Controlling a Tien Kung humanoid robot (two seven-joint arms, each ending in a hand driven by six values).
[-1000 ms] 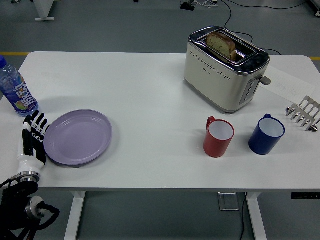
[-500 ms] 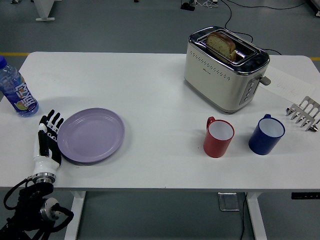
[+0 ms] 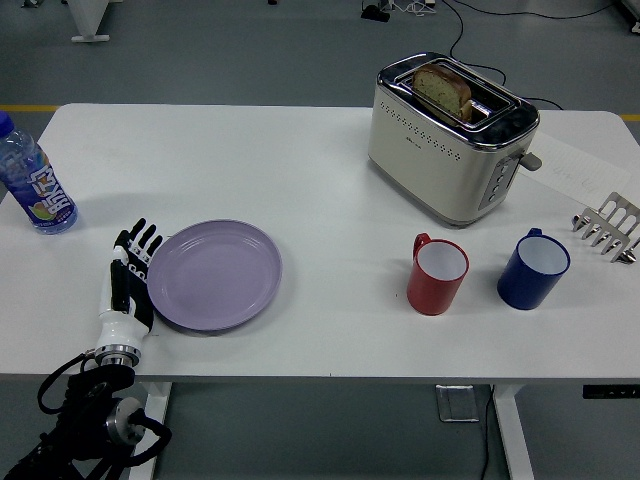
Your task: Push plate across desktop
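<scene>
You have a round lavender plate [image 3: 214,275] lying flat and upright on the white desk [image 3: 300,180], left of centre and toward the near edge. Its shallow rim is plain, nothing sits on it, and its left edge meets the left hand [image 3: 130,278].

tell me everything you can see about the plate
The plate is round, pale lilac and smooth, with a shallow raised rim; the material looks like plastic or glazed ceramic. It is empty and lies flat and upright on the white table, left of centre near the front edge. The left hand rests against its left rim, fingers extended. The red mug stands well to its right, apart from it.
</scene>
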